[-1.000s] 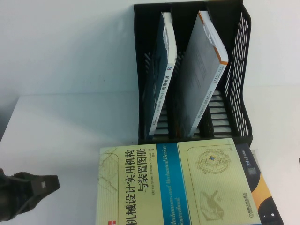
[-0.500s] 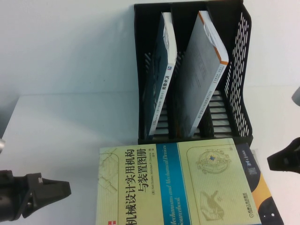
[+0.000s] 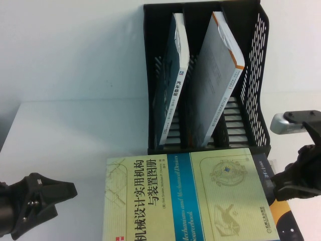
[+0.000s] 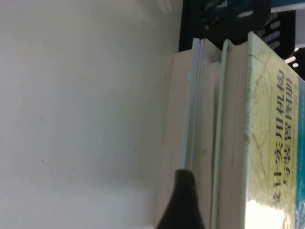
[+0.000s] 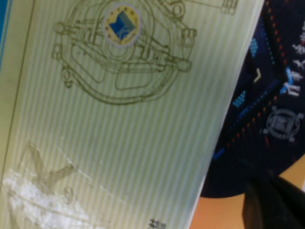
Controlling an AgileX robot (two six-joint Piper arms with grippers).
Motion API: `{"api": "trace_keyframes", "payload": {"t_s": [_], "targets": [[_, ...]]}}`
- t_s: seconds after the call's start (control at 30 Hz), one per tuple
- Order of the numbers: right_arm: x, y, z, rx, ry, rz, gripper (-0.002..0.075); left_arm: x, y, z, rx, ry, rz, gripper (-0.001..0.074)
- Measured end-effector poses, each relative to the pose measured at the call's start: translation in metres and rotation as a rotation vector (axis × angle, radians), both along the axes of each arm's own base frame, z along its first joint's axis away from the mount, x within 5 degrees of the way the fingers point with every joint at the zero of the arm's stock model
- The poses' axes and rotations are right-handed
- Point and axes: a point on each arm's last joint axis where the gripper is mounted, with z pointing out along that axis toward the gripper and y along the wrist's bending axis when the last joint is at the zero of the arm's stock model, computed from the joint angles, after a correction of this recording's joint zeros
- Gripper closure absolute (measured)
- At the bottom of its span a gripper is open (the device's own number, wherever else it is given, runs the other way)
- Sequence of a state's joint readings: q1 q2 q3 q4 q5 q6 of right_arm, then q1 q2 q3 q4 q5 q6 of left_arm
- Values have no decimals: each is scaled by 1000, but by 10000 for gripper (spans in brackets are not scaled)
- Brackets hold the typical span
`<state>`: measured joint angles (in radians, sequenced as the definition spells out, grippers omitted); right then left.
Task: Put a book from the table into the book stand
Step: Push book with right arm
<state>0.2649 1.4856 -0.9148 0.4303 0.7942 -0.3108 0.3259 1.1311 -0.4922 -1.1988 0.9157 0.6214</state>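
The pale yellow-cream book [image 3: 200, 196] with a blue band lies flat on top of a stack on the white table [image 3: 75, 135], just in front of the black book stand [image 3: 253, 65]. My left gripper [image 3: 70, 192] is low over the table, left of the book, and points at its left edge. My right gripper [image 3: 281, 183] hovers at the book's right edge. The left wrist view shows the book's cover [image 4: 274, 124] and the stack's page edges. The right wrist view shows its line drawing [image 5: 119, 133].
A teal-covered grey book [image 3: 173, 75] leans in the stand's left slot and an orange-edged grey book [image 3: 215, 75] in the middle slot. The right slot holds nothing. A black and orange book [image 3: 283, 211] lies under the yellow one and also shows in the right wrist view [image 5: 267, 95].
My right gripper has come in from the right edge to the book's right side. My left gripper has hardly moved, only turned. The books have not moved.
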Motion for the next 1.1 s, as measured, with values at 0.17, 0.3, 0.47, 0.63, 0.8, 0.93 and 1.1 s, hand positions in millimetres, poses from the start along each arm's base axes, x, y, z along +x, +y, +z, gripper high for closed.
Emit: {"api": "trace_keyframes", "payload": {"t_s": [0.17, 0.3, 0.47, 0.63, 0.8, 0.93, 1.1], "targets": [[1, 5, -3, 37, 12, 8, 729, 1, 1, -1, 11, 2, 14, 179], [1, 8, -2, 59, 12, 11, 729, 5, 4, -7, 5, 39, 29, 174], [1, 8, -2, 60, 11, 14, 729, 13, 5, -25, -49, 138, 11, 174], [5, 10, -11, 62, 46, 9, 729, 26, 0, -39, -211, 167, -54, 173], [7, 15, -17, 106, 75, 31, 729, 36, -1, -53, -301, 173, -77, 173], [8, 19, -18, 150, 76, 41, 729, 38, -1, -62, -314, 177, -116, 172], [9, 21, -17, 174, 59, 73, 729, 38, -2, -69, -319, 185, -155, 172]]}}
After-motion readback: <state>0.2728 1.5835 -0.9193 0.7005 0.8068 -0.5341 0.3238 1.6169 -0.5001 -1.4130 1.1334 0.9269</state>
